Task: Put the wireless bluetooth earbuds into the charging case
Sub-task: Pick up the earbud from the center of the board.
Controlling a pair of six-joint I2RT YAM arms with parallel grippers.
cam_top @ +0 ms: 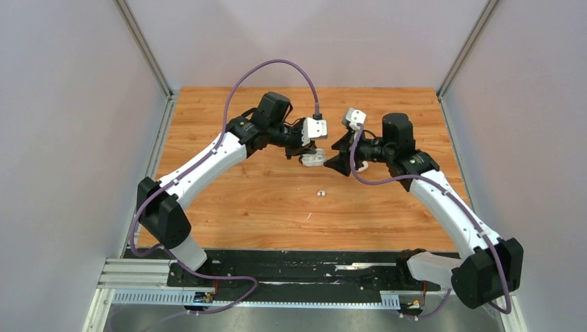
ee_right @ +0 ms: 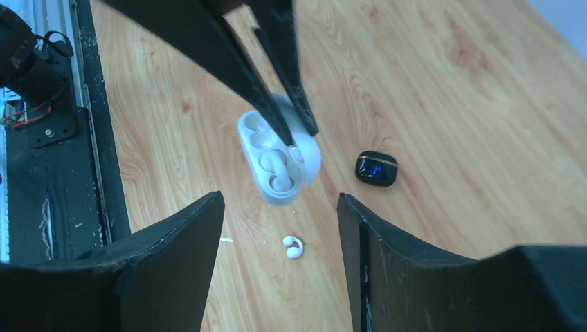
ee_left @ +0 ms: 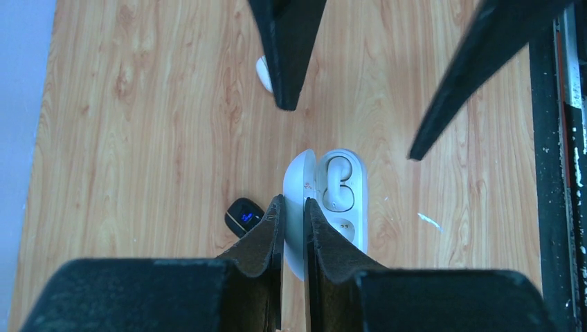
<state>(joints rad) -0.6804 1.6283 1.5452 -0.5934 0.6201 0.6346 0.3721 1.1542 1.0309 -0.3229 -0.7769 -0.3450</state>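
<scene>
My left gripper (cam_top: 306, 153) (ee_left: 294, 202) is shut on the raised lid of an open white charging case (ee_left: 340, 197) and holds it above the table. One white earbud (ee_left: 338, 181) sits in the case's far slot, and the near slot shows empty. A loose white ear-hook earbud (ee_right: 293, 247) (cam_top: 320, 194) lies on the wood below the case. My right gripper (cam_top: 339, 163) (ee_right: 280, 202) is open and empty, facing the held case (ee_right: 278, 158) from close by, with the loose earbud showing between its fingers.
A small black case (ee_left: 244, 216) (ee_right: 376, 168) with a lit blue display lies on the wood beside the white case. A small white object (ee_left: 262, 72) (cam_top: 362, 166) lies near the right gripper. The black base rail (ee_right: 76, 104) runs along the near edge.
</scene>
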